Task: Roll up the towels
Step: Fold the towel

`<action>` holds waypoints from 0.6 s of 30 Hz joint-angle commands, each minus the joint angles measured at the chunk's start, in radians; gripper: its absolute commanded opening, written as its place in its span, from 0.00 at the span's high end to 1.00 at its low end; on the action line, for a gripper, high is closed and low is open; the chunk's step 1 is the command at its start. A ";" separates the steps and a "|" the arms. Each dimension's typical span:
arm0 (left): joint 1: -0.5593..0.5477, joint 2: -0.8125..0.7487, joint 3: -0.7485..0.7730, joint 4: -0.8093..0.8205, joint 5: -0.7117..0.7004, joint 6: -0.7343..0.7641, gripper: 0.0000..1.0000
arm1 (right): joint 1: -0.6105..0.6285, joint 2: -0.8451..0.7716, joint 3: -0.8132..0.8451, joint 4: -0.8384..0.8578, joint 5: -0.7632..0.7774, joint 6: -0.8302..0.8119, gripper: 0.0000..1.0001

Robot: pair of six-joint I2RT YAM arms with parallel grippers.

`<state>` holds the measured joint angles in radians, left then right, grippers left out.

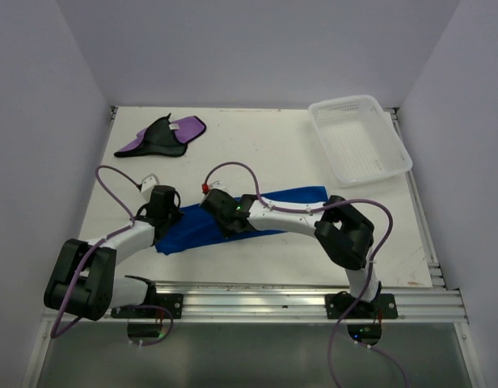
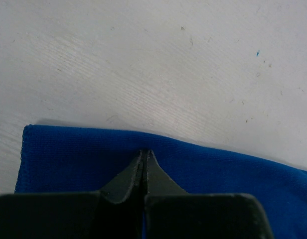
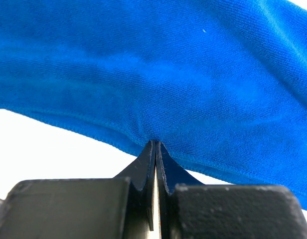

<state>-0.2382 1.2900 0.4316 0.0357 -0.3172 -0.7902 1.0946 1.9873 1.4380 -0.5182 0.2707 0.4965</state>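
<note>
The left tool (image 2: 145, 155) and right tool (image 3: 156, 145) pinch blue towel (image 1: 296, 196) — soft (ribbed).

White table (image 1: 257, 153) enclosed on three sides by plain pale lilac-grey panels: back wall (image 1: 257, 48), left wall (image 1: 39, 145), right wall (image 1: 467, 121); tabletop shown matte, faintly scuffed and speckled in left wrist view; grooved aluminium rail (image 1: 257, 301) mounted along near edge; narrower metal strip (image 1: 424, 234) fitted down right edge; grey panel (image 1: 249, 356) seen below rail; scene lit evenly, shadows kept soft.
</note>
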 commanded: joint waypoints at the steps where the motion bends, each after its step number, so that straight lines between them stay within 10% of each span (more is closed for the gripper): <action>1: -0.004 -0.006 -0.007 -0.005 -0.013 0.012 1.00 | 0.014 -0.065 0.015 -0.012 -0.004 -0.007 1.00; 18: -0.004 -0.014 -0.004 -0.010 -0.013 0.009 1.00 | 0.045 -0.048 -0.008 -0.014 -0.039 0.007 1.00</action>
<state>-0.2382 1.2900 0.4316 0.0357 -0.3172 -0.7902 1.1267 1.9743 1.4342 -0.5308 0.2577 0.4973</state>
